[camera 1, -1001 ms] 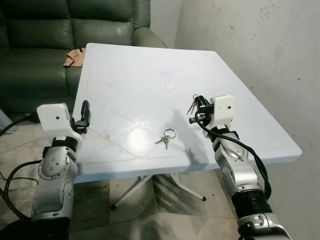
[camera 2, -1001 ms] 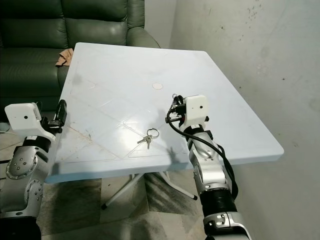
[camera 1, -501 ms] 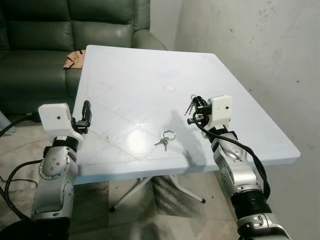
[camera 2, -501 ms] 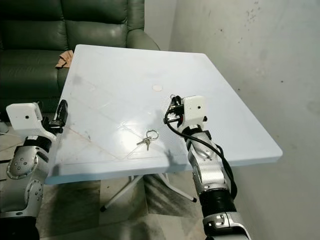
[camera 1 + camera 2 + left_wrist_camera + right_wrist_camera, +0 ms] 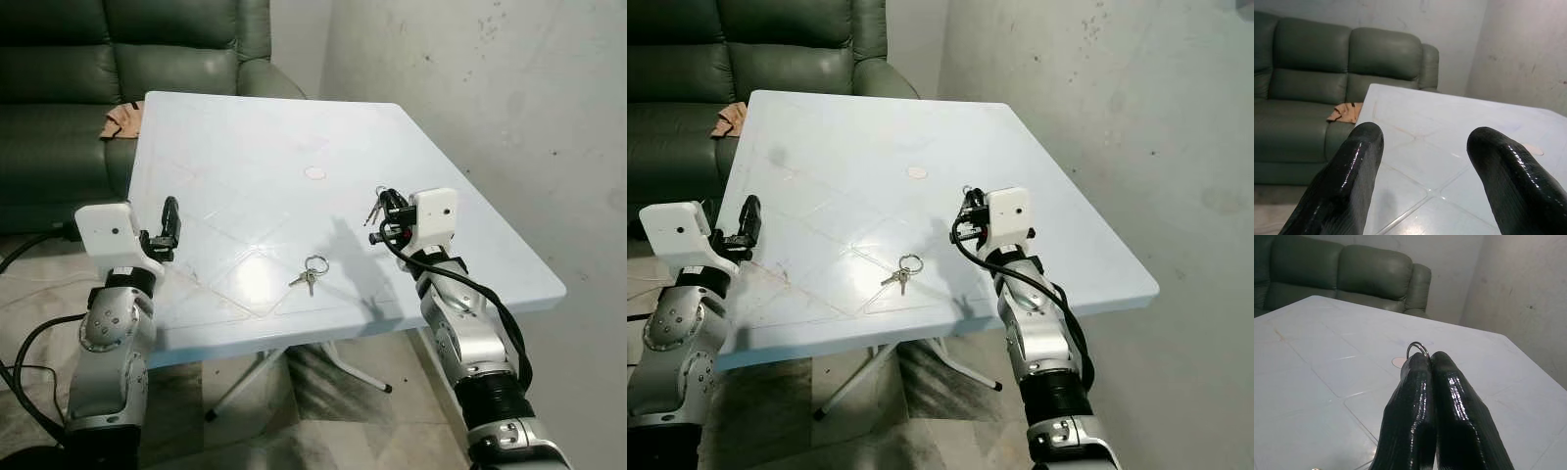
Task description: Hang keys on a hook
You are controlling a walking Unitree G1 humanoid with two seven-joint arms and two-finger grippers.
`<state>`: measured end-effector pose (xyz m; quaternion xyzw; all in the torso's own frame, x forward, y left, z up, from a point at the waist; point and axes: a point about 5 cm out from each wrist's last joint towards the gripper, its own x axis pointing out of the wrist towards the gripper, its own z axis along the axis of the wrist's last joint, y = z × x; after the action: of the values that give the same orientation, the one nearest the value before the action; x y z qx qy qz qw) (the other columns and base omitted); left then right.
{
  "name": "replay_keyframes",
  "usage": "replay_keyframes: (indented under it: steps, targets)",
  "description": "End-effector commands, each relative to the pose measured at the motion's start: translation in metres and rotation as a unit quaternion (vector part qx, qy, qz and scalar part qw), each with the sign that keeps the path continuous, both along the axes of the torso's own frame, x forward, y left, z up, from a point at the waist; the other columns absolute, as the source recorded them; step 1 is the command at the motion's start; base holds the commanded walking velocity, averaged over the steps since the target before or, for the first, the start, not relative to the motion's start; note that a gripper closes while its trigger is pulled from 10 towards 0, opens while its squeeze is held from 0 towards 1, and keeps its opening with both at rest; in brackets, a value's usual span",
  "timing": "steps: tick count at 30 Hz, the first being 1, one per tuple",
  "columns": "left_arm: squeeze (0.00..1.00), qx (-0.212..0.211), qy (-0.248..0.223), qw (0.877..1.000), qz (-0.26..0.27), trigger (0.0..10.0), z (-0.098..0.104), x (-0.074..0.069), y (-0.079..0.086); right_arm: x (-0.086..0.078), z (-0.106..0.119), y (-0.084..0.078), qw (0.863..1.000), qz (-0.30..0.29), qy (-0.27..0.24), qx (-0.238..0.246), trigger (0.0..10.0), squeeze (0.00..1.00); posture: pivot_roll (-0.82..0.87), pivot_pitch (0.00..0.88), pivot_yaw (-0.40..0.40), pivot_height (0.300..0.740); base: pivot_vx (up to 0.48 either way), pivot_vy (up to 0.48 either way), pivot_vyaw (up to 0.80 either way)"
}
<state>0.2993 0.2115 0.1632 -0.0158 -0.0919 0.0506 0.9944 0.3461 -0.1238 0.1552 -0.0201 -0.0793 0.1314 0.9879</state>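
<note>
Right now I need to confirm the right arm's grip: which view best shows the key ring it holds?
The right wrist view: the key ring pokes out between the shut jaws. The eye views show its keys small beside the right gripper.

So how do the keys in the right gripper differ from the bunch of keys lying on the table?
The keys in the right gripper hang above the white table, pinched by their ring; the keys on the table lie flat and loose near its front edge. The held ring pokes up between the shut fingers, while the lying ring is fully visible. Both are small metal keys on a round ring.
</note>
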Motion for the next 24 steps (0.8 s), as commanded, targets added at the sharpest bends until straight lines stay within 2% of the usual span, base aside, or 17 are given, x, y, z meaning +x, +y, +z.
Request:
replay_keyframes:
  steps: [1,5,12,15,24]
  targets:
    - [0.00,0.001,0.001,1.000,-0.001,10.0,0.0004,0.0026,-0.0021,-0.0004,0.0006,-0.0043,1.000,-0.004,0.000,-0.009,10.0,0.00,-0.07,0.000,-0.077,0.740,0.000,0.000,-0.74]
    - [0.00,-0.015,0.003,1.000,-0.012,10.0,0.0003,0.0036,-0.0044,-0.0006,0.0007,-0.0048,1.000,-0.005,0.000,-0.009,10.0,0.00,-0.07,0.000,-0.076,0.740,0.000,0.000,-0.74]
    - [0.00,-0.018,0.003,1.000,-0.010,10.0,-0.0001,0.0042,-0.0039,-0.0008,0.0012,-0.0053,1.000,-0.006,-0.001,-0.009,10.0,0.00,-0.08,0.000,-0.076,0.740,0.000,0.421,-0.74]
    - [0.00,-0.013,0.006,1.000,-0.006,10.0,-0.0006,0.0042,-0.0038,-0.0016,0.0006,-0.0058,1.000,-0.006,0.000,-0.010,10.0,0.00,-0.08,0.000,-0.079,0.740,0.000,0.000,-0.74]
    - [0.00,-0.033,0.019,0.999,0.008,10.0,-0.0029,0.0044,-0.0019,-0.0015,0.0003,-0.0064,1.000,-0.006,0.002,-0.011,10.0,0.00,-0.07,0.000,-0.083,0.740,0.000,0.000,-0.74]
